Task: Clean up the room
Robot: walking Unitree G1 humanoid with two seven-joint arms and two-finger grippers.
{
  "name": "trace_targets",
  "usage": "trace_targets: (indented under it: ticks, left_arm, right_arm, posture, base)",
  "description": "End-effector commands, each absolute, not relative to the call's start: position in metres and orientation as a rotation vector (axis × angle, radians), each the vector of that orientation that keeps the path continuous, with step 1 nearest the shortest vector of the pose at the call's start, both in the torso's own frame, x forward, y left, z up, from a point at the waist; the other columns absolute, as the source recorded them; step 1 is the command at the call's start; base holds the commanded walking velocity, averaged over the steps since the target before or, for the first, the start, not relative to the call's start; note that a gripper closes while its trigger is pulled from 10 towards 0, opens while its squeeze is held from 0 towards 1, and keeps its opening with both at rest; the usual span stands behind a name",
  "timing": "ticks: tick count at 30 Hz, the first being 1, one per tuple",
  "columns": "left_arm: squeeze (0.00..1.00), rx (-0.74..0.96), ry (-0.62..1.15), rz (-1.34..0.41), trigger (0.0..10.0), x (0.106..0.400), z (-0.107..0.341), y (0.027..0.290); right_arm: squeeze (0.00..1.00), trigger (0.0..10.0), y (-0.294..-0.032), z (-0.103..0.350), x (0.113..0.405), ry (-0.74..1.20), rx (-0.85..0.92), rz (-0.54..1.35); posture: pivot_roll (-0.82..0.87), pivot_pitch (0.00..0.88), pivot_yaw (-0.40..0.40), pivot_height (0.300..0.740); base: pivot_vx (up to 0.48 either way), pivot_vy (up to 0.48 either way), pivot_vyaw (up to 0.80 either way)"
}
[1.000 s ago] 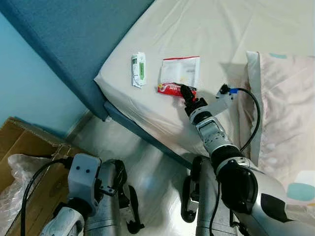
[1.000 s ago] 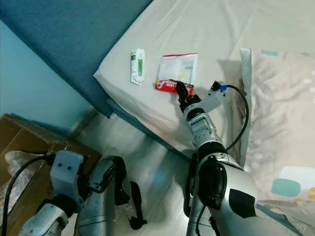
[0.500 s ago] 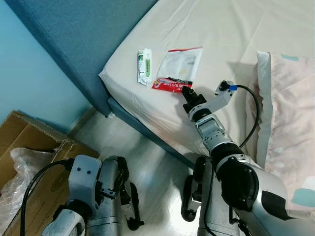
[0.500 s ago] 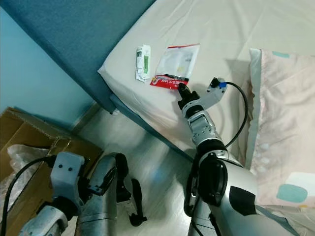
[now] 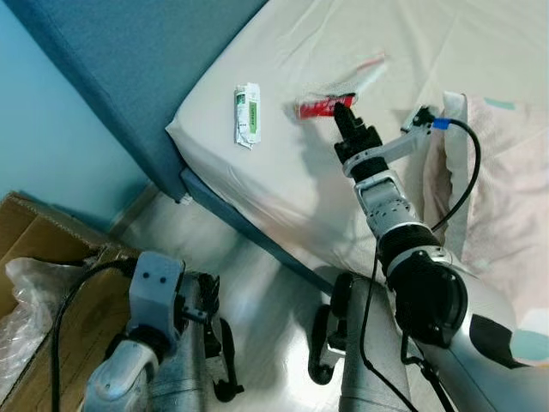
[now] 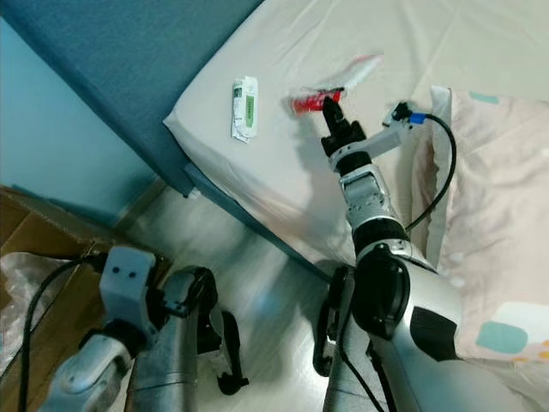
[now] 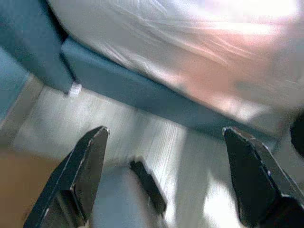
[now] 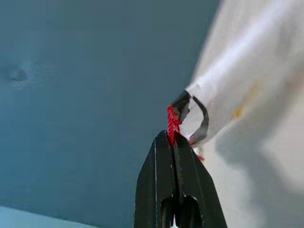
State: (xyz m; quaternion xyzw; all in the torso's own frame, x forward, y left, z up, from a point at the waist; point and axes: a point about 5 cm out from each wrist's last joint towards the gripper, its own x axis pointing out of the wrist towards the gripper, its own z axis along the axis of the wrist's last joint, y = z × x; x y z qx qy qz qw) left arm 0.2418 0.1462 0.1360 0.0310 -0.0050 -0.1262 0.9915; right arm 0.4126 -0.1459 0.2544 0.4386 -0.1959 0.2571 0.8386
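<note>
My right gripper [image 5: 345,110] is shut on the red edge of a red and white plastic packet [image 5: 330,96], which hangs lifted off the cream bed sheet [image 5: 292,172], its white end trailing behind. In the right wrist view the black fingers [image 8: 164,166] are pinched together on the packet's red seam [image 8: 173,122]. A small white and green wrapper [image 5: 248,114] lies flat on the sheet to the left of the packet. My left gripper [image 7: 166,175] hangs low by the bed frame with its fingers wide apart and nothing between them.
A blue headboard [image 5: 129,77] runs along the bed's left side. A patterned pillow [image 5: 506,206] lies at the right. An open cardboard box [image 5: 43,283] with a plastic bag in it stands on the pale floor [image 5: 257,283] at the lower left.
The right gripper has closed on the packet's red end and lifted it off the sheet, so the packet now stands folded up. The camera has shifted slightly.
</note>
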Motion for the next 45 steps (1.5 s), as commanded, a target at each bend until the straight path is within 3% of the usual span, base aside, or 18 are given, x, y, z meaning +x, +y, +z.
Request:
trace_targets:
  ticks: [1, 3, 5, 6, 11, 15, 23, 29, 34, 35, 36, 43, 45]
  left_arm:
    - [0.0, 0.046, 0.01, -0.234, 10.0, 0.244, 0.127, 0.147]
    - [0.0, 0.029, -0.035, -0.233, 10.0, 0.261, 0.133, 0.144]
    - [0.0, 0.024, -0.048, -0.234, 10.0, 0.266, 0.135, 0.143]
    - [0.0, 0.012, -0.063, -0.235, 10.0, 0.274, 0.137, 0.141]
    - [0.0, -0.026, -0.111, -0.244, 10.0, 0.299, 0.144, 0.132]
    - [0.0, -0.043, -0.13, -0.264, 10.0, 0.31, 0.146, 0.126]
    - [0.0, -0.086, -0.154, -0.28, 10.0, 0.325, 0.149, 0.118]
    - [0.0, -0.201, -0.195, -0.341, 10.0, 0.332, 0.154, 0.109]
    - [0.0, -0.229, -0.263, -0.309, 10.0, 0.336, 0.162, 0.129]
    - [0.44, -0.226, -0.293, -0.281, 10.0, 0.337, 0.166, 0.139]
    - [1.0, -0.231, -0.318, -0.267, 10.0, 0.338, 0.17, 0.148]
    - [1.0, -0.187, -0.431, -0.299, 10.0, 0.336, 0.189, 0.169]
    - [1.0, -0.112, -0.47, -0.386, 10.0, 0.328, 0.198, 0.172]
  right_arm:
    - [0.0, 0.0, -0.143, 0.243, 0.409, -0.415, 0.926, 0.581]
    - [0.0, 0.0, -0.125, 0.22, 0.398, -0.383, 0.865, 0.671]
    - [0.0, 0.0, -0.117, 0.212, 0.393, -0.37, 0.848, 0.707]
    - [0.0, 0.0, -0.112, 0.202, 0.387, -0.359, 0.861, 0.725]
    - [0.0, 0.0, -0.108, 0.183, 0.36, -0.36, 0.871, 0.719]
    - [0.0, 0.0, -0.113, 0.18, 0.355, -0.346, 0.802, 0.687]
    - [0.0, 0.0, -0.128, 0.192, 0.355, -0.381, 0.776, 0.679]
    - [0.0, 0.0, -0.11, 0.212, 0.336, -0.408, 0.826, 0.844]
    - [0.0, 0.0, -0.12, 0.227, 0.331, -0.482, 0.946, 0.867]
    - [0.0, 0.0, -0.123, 0.229, 0.331, -0.496, 0.976, 0.866]
    - [0.0, 0.0, -0.125, 0.23, 0.331, -0.5, 0.988, 0.864]
    - [0.0, 0.0, -0.128, 0.229, 0.327, -0.48, 1.02, 0.875]
    - [0.0, 0.0, -0.126, 0.224, 0.325, -0.462, 1.057, 0.879]
  posture:
    - [0.17, 0.471, -0.061, 0.555]
    - [0.1, 0.392, -0.059, 0.555]
    - [0.1, 0.392, -0.059, 0.555]
    - [0.07, 0.349, -0.058, 0.555]
    - [0.02, 0.267, -0.04, 0.555]
    - [-0.01, 0.243, -0.03, 0.555]
    - [-0.04, 0.195, -0.025, 0.555]
    - [-0.05, 0.154, -0.024, 0.555]
    - [-0.05, 0.139, -0.029, 0.555]
    - [-0.06, 0.133, -0.029, 0.555]
    - [-0.06, 0.129, -0.029, 0.555]
    - [-0.07, 0.121, -0.037, 0.555]
    - [-0.07, 0.117, -0.038, 0.555]
  base:
    - [0.0, 0.0, 0.0]
    - [0.0, 0.0, 0.0]
    - [0.0, 0.0, 0.0]
    - [0.0, 0.0, 0.0]
    - [0.0, 0.0, 0.0]
    - [0.0, 0.0, 0.0]
    - [0.0, 0.0, 0.0]
    - [0.0, 0.0, 0.0]
    - [0.0, 0.0, 0.0]
    - [0.0, 0.0, 0.0]
    - [0.0, 0.0, 0.0]
    - [0.0, 0.0, 0.0]
    - [0.0, 0.0, 0.0]
